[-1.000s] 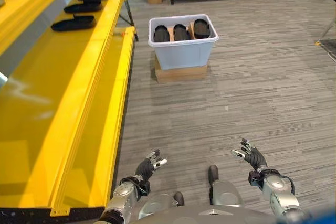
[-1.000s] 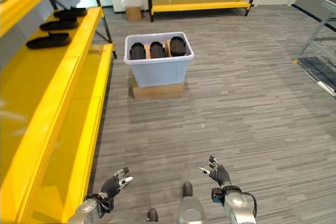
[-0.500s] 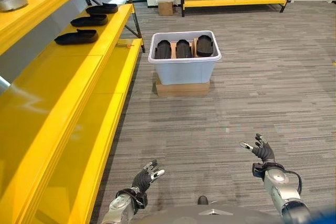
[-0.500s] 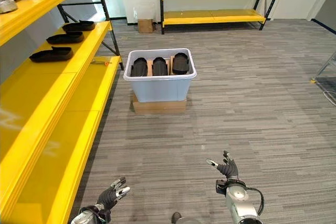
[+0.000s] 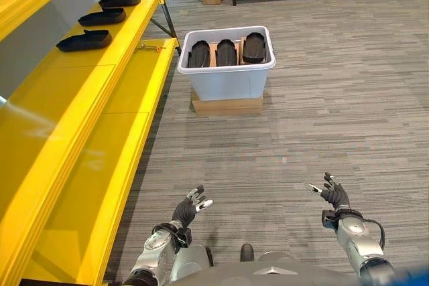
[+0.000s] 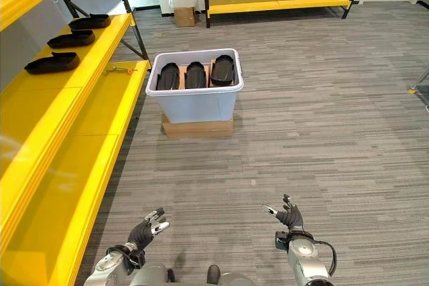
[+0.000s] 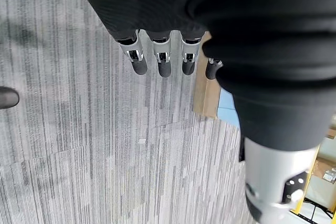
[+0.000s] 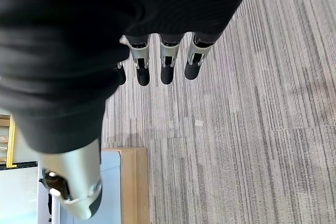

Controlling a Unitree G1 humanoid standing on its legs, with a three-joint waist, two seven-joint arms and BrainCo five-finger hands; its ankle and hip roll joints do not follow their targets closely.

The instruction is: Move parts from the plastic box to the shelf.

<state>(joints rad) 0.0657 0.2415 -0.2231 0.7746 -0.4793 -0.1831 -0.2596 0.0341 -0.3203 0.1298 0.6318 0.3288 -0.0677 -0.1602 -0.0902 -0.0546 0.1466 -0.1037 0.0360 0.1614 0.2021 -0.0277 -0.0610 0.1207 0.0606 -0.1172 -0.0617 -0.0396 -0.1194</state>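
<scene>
1. The left hand (image 5: pixel 186 209) hangs low over the grey carpet (image 5: pixel 322 118), fingers loosely spread, palm empty.
2. The right hand (image 5: pixel 333 195) hovers level with it, well apart, fingers likewise relaxed and holding nothing.
3. Well ahead of both hands, between them, the plastic box (image 5: pixel 226 82) sits on a flat cardboard base (image 5: pixel 226 105) (three dark parts (image 5: pixel 226 53) stand side by side inside).
4. Beyond the left hand runs the yellow shelf (image 5: pixel 80 92), where three dark parts (image 5: pixel 84 41) lie in a row.
</scene>
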